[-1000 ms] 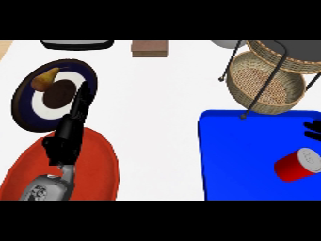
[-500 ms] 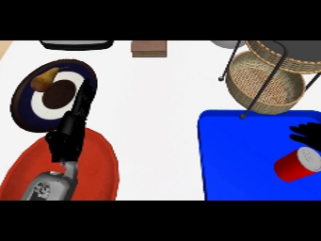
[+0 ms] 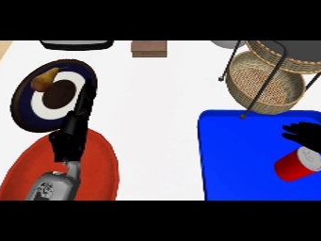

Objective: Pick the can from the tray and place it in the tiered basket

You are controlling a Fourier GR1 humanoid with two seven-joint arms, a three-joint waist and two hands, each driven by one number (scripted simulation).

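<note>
Can [image 3: 299, 164] lies tipped on tray [image 3: 246, 155], just below right hand [image 3: 316, 135], fingers spread, nothing held. Fingers should be wrapped round its side before lifting to basket [image 3: 267, 84].

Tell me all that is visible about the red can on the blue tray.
The can is red with a silver-grey top, and looks like metal. It lies tipped on its side, top end pointing up and right, on the right part of the blue tray, near the view's right edge. The black right hand is just above it, fingers spread, at its top end; actual contact cannot be told.
</note>
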